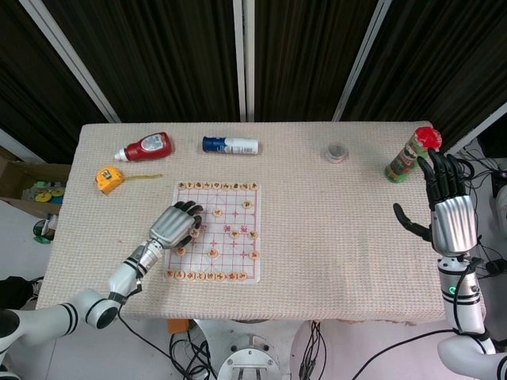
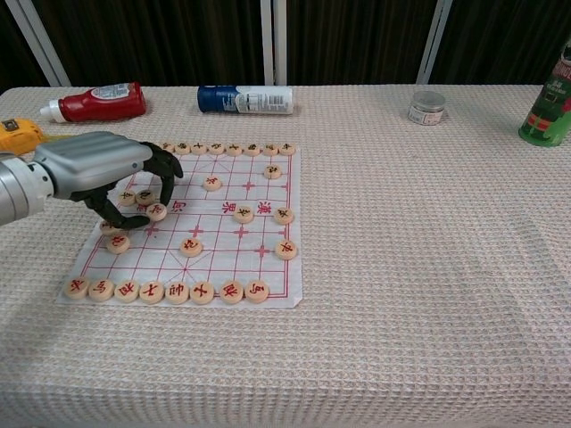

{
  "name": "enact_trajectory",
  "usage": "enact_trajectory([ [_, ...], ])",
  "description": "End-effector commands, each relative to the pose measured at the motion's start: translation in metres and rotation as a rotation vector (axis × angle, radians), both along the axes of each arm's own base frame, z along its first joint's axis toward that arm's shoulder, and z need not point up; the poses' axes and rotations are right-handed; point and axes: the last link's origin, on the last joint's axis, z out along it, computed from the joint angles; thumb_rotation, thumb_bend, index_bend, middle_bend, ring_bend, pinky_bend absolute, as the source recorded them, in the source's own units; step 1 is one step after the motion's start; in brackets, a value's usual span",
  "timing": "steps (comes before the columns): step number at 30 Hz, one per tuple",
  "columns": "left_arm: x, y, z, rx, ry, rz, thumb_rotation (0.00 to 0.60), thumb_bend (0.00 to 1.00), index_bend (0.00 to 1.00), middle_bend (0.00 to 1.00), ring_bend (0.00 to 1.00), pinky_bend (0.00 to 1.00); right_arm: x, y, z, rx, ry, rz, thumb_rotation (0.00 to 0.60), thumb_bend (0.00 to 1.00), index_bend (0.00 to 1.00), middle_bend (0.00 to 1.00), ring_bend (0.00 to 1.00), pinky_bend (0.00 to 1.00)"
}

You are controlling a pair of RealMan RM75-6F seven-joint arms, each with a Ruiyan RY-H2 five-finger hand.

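Observation:
A paper chess board (image 2: 259,234) (image 1: 238,237) with red lines lies on the table, round wooden pieces along its near and far rows and several scattered between. My left hand (image 2: 94,171) (image 1: 173,224) hangs over the board's left part, fingers curled down around a few loose pieces. One piece (image 2: 157,211) lies between the thumb and the fingertips, touching both; nothing is lifted. My right hand (image 1: 449,210) is raised past the table's right edge, fingers spread and empty, just in front of the green can (image 1: 403,162). The chest view does not show it.
Along the far edge lie a red bottle (image 2: 96,102), a blue-and-white bottle (image 2: 245,99) and a small round tin (image 2: 426,107). The green can with a red lid (image 2: 547,107) stands at the far right. A yellow tape measure (image 1: 108,178) lies far left.

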Motion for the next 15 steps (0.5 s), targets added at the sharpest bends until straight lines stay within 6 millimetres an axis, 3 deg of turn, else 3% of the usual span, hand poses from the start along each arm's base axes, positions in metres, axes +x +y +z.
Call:
enact_trajectory([
  [1, 0.009, 0.007, 0.006, 0.023, -0.011, -0.021, 0.6, 0.33, 0.48, 0.2, 0.15, 0.26, 0.0, 0.0, 0.0, 0.001, -0.001, -0.001, 0.6, 0.24, 0.0, 0.0, 0.0, 0.0],
  [6, 0.015, 0.02, 0.006, 0.025, 0.013, -0.013, 0.6, 0.33, 0.48, 0.2, 0.15, 0.25, -0.002, 0.001, -0.001, 0.001, -0.003, -0.003, 0.6, 0.24, 0.0, 0.0, 0.0, 0.0],
  [15, 0.006, 0.023, -0.004, 0.019, 0.062, 0.011, 0.6, 0.33, 0.48, 0.2, 0.15, 0.25, -0.008, 0.002, 0.002, -0.004, -0.005, -0.016, 0.6, 0.24, 0.0, 0.0, 0.0, 0.0],
])
